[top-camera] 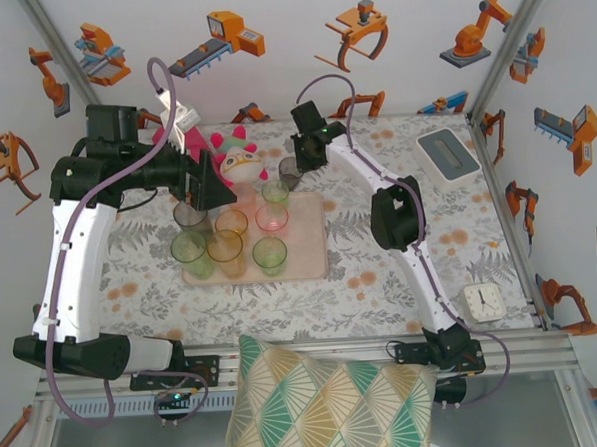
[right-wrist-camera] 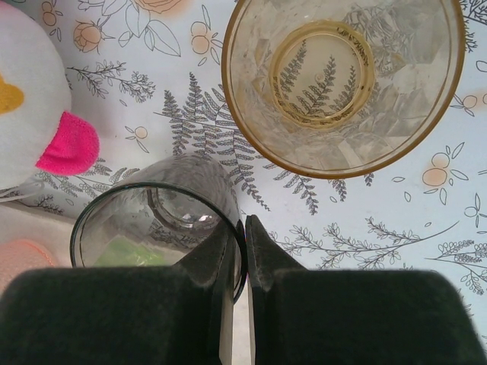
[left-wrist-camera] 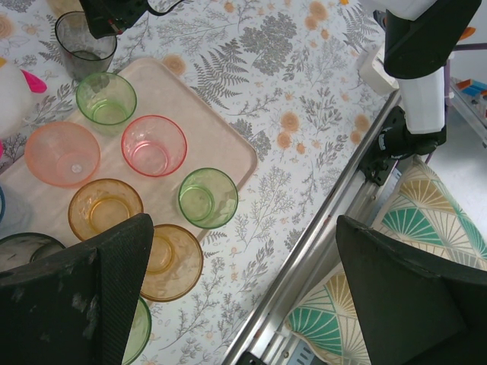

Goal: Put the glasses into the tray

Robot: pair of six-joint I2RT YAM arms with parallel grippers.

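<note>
One smoky grey glass (right-wrist-camera: pixel 152 220) beside the tray (left-wrist-camera: pixel 217 141) has its rim clamped in the right gripper (right-wrist-camera: pixel 243 232); the left gripper (left-wrist-camera: pixel 243 236) is spread wide above the tray.

We see the fern-printed tabletop (top-camera: pixel 382 279) bearing the tray (top-camera: pixel 309 241) partly under the left fingers (left-wrist-camera: pixel 84 304), a smoky grey glass (right-wrist-camera: pixel 152 220) pinched at the rim by the right fingers (right-wrist-camera: pixel 319 319), an amber glass (right-wrist-camera: pixel 342 84) just beyond them, a plush toy (right-wrist-camera: pixel 30 91) to their left and a box (top-camera: pixel 446 153) well to their right.
</note>
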